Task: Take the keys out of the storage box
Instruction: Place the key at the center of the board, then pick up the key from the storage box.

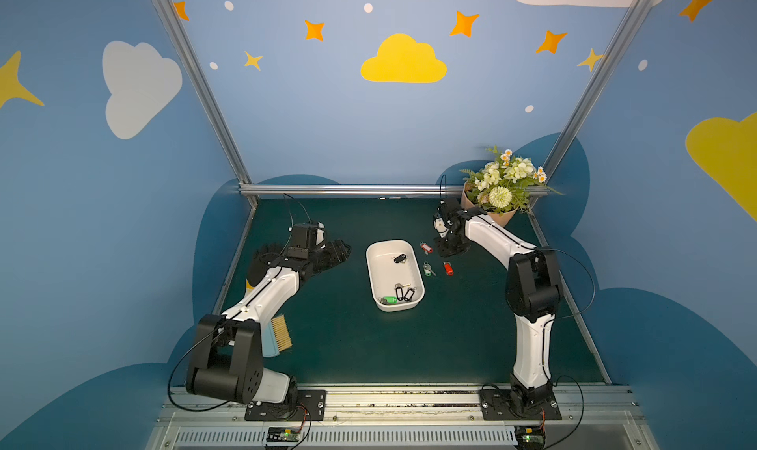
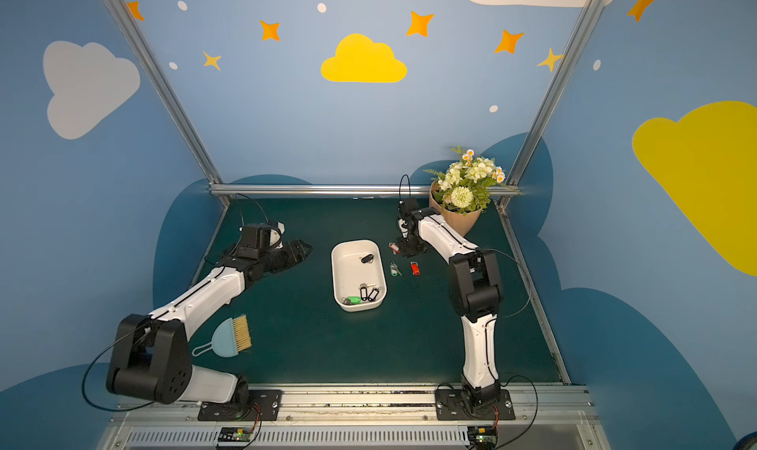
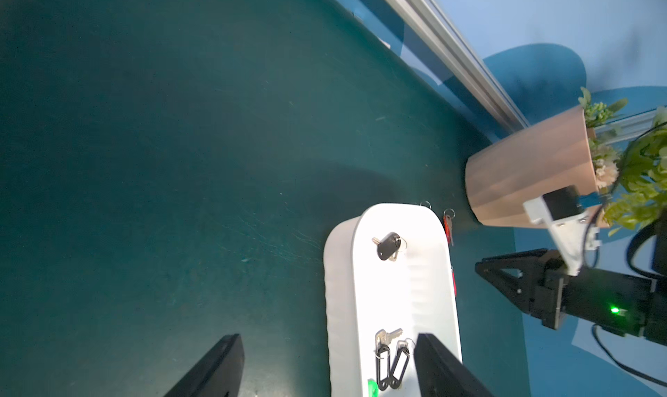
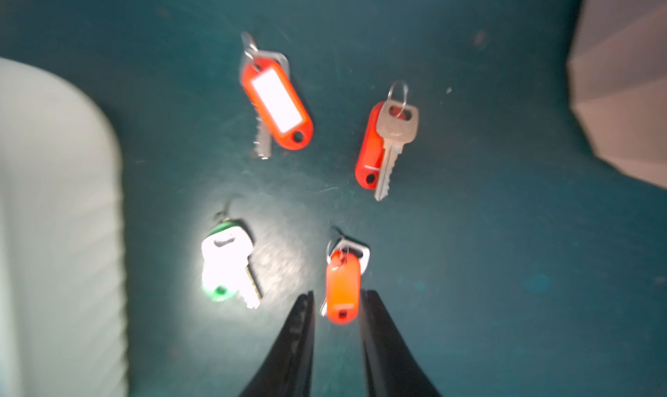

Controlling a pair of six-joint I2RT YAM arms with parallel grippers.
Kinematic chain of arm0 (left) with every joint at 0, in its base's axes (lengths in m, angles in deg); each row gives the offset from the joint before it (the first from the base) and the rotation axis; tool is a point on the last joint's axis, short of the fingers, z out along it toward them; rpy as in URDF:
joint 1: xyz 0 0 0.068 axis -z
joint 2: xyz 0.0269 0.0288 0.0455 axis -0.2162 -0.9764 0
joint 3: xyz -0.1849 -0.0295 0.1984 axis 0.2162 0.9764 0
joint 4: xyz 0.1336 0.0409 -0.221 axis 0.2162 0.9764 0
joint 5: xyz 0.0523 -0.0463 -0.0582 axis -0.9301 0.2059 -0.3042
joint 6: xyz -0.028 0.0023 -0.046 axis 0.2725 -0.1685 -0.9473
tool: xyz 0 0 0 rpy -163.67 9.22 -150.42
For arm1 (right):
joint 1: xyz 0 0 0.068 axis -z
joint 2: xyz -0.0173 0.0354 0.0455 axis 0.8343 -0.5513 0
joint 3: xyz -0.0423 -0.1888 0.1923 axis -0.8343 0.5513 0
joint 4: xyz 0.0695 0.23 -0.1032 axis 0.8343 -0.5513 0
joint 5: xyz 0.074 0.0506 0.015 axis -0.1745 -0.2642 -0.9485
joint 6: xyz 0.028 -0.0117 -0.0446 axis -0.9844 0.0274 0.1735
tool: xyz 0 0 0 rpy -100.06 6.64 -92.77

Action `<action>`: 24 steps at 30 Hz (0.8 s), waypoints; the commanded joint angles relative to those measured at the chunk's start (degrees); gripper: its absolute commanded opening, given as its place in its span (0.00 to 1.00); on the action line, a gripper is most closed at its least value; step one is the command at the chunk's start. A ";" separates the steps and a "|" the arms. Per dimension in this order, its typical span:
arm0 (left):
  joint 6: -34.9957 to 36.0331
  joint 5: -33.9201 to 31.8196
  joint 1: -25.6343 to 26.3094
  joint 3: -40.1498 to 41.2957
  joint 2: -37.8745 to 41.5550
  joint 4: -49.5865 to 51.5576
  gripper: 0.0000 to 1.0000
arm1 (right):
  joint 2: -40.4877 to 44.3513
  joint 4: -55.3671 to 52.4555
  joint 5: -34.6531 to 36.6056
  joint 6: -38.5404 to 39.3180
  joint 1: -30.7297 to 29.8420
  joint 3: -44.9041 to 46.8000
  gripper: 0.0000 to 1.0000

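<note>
Keys (image 1: 403, 293) are split between two places. Four lie inside the white box (image 1: 387, 274): one black-tagged at its far end, two black and a green at its near end. Four more lie on the green mat (image 4: 505, 232) just beside the box, on the robot's right.

We judge the step in hand to be letting go of the orange-tagged key (image 4: 343, 287) among those four. To do it well, we would part the tips wider and then rise straight up, so neither pad drags the tag toward the green-tagged key (image 4: 223, 265) close by.

The right gripper (image 4: 338, 293) has its fingers (image 4: 299, 341) narrowly parted. The orange tag sits between them, seemingly flat on the mat, and we see no squeeze.

The left gripper (image 3: 326, 337) hangs well apart from the box on its other side, its fingers (image 3: 216, 366) spread wide and holding nothing.
</note>
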 commanded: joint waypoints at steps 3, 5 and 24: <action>-2.38 11.85 0.29 -2.70 -6.22 -3.85 0.75 | 4.02 -4.62 -4.86 -0.17 -3.52 -6.63 0.33; -3.36 14.46 0.90 -3.68 -8.72 -5.40 0.75 | 3.33 -5.35 -5.27 -0.27 -5.46 -9.10 0.34; -4.92 15.08 3.81 -12.42 -22.68 3.47 0.73 | -15.38 -5.90 -5.53 0.92 -15.03 -23.51 0.54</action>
